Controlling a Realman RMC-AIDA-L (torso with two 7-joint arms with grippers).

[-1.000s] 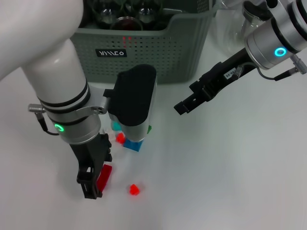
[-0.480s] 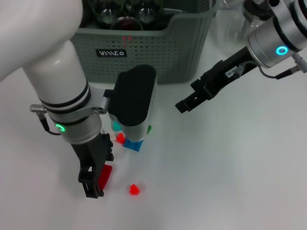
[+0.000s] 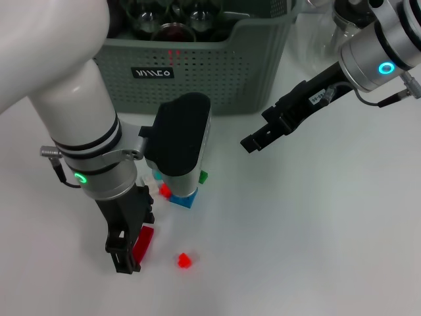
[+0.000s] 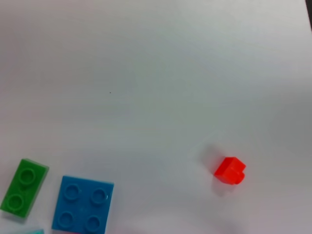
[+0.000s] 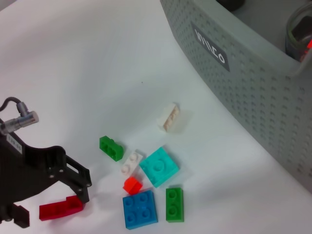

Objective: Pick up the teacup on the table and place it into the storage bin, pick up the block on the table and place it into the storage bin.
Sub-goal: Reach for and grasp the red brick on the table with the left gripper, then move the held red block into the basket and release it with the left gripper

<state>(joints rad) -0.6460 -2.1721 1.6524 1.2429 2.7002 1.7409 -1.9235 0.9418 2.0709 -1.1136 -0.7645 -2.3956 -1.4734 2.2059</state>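
On the white table (image 5: 73,58), the right wrist view shows eight plastic bricks: two white, two green, one teal, one blue and two red, one of them a long red brick (image 3: 144,241) with its long axis running roughly toward and away from the robot. The left gripper (image 3: 129,245), pointing down, has its black fingers open around this brick. The right gripper (image 3: 253,141) hovers, reaching left-forward; I cannot tell its state. The grey-green perforated storage bin (image 3: 217,72) stands behind.

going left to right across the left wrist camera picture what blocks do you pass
Green two-stud block → blue four-stud block → small red block, off on its own on the white table.
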